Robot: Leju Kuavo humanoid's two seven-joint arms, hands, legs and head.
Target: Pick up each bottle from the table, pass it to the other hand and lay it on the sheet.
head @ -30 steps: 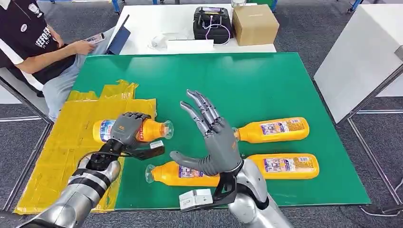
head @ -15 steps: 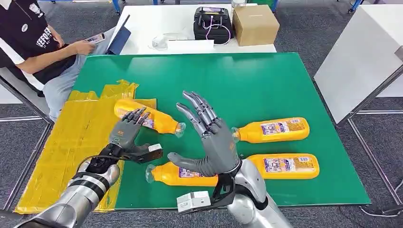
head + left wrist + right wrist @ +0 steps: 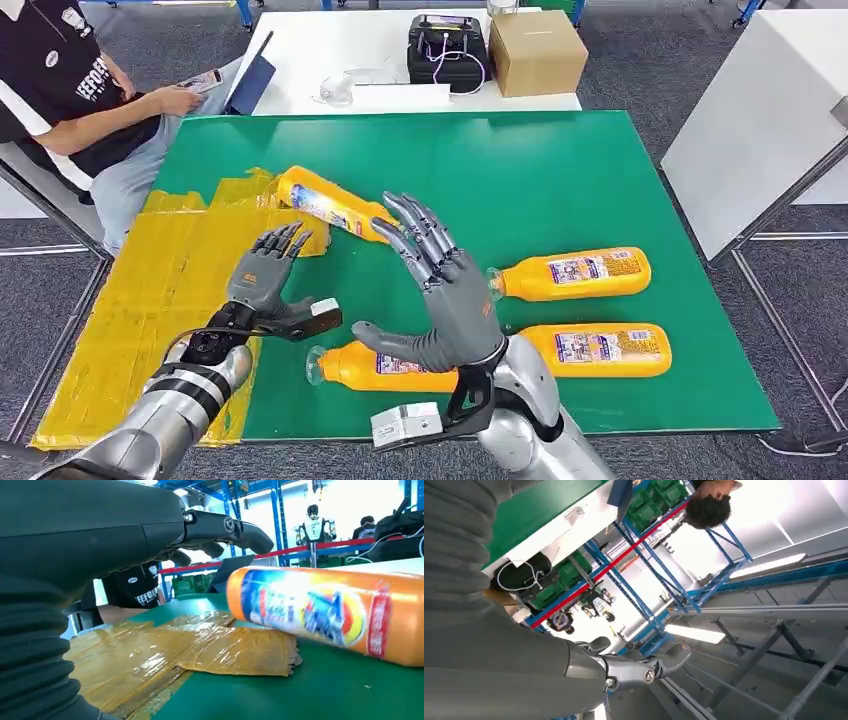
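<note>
An orange bottle (image 3: 328,204) lies free at the far edge of the crumpled yellow sheet (image 3: 140,290), its cap end out over the green mat (image 3: 560,170). My left hand (image 3: 262,280) hovers open just short of it, fingers spread, holding nothing. In the left wrist view the same bottle (image 3: 340,610) lies beyond my fingers (image 3: 225,527), beside the sheet (image 3: 150,650). My right hand (image 3: 445,290) is raised open over the mat's middle, palm facing left. Three more orange bottles lie on the mat: one (image 3: 575,272) at the right, one (image 3: 600,348) nearer me, and one (image 3: 385,367) partly hidden behind my right wrist.
A person (image 3: 70,90) sits at the far left holding a phone. Behind the mat stands a white table (image 3: 330,50) with a black case (image 3: 445,48) and a cardboard box (image 3: 535,50). Another white table (image 3: 770,130) stands to the right.
My left hand has let go of the bottle and opened. The bottle has moved away from it to the sheet's far edge and turned. My right hand has barely moved.
</note>
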